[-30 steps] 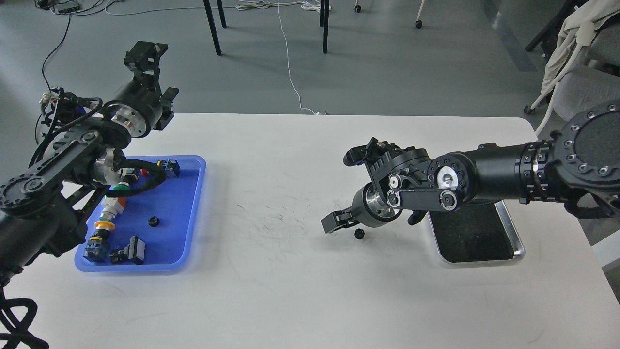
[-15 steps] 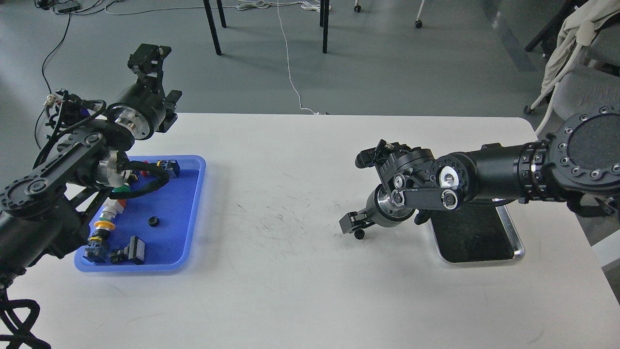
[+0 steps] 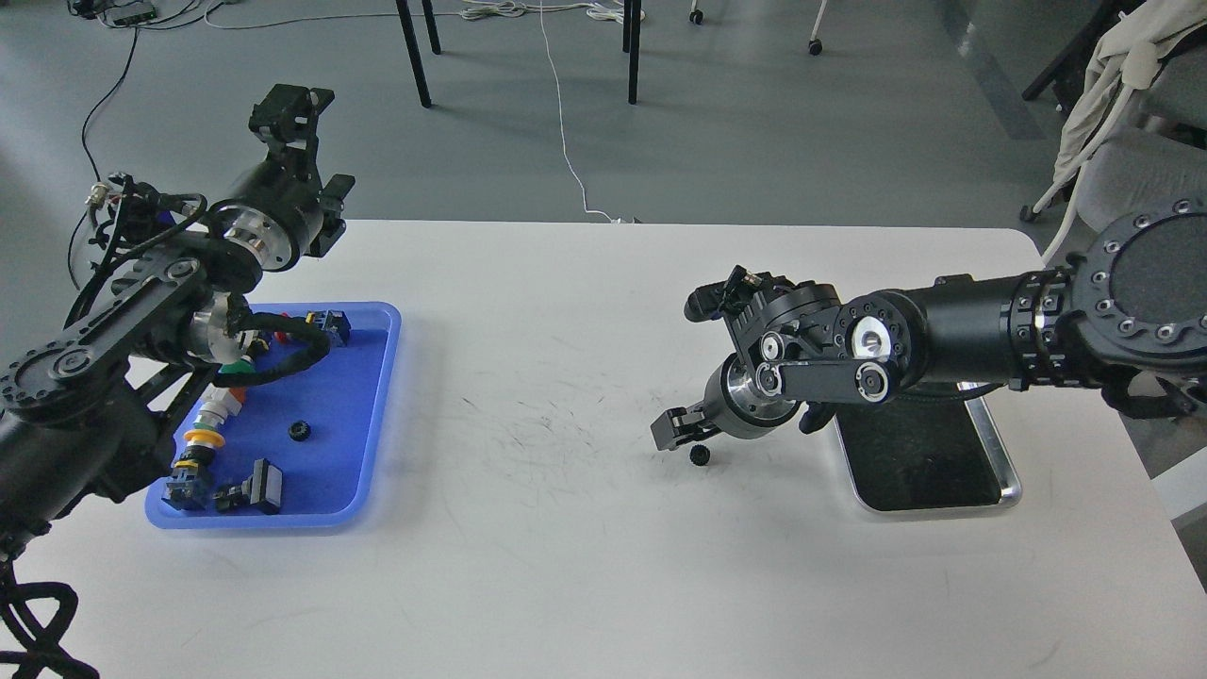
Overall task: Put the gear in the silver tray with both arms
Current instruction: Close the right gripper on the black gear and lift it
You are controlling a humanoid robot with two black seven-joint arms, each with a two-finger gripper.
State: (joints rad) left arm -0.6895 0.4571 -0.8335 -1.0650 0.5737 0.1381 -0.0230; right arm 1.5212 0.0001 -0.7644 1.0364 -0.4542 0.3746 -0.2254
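Note:
A small black gear (image 3: 699, 455) lies on the white table, to the left of the silver tray (image 3: 1010, 474). My right gripper (image 3: 717, 436) hangs low just above the gear, open, with one finger (image 3: 673, 431) close to the gear's upper left. It holds nothing. The right arm partly hides the silver tray's far end, and the tray's dark floor is bare where it shows. My left gripper (image 3: 311, 151) is raised over the table's far left edge, open and empty. A second small black gear (image 3: 299, 431) lies in the blue tray (image 3: 377, 415).
The blue tray holds several coloured push-button and switch parts (image 3: 203, 438) along its left side, under my left arm. Chair legs and cables are on the floor beyond the table. A chair with cloth (image 3: 1122, 104) stands at the far right.
My right gripper moved right toward the gear, then eased back a little to the left. My left gripper shifted slightly right. The gear on the table has not moved.

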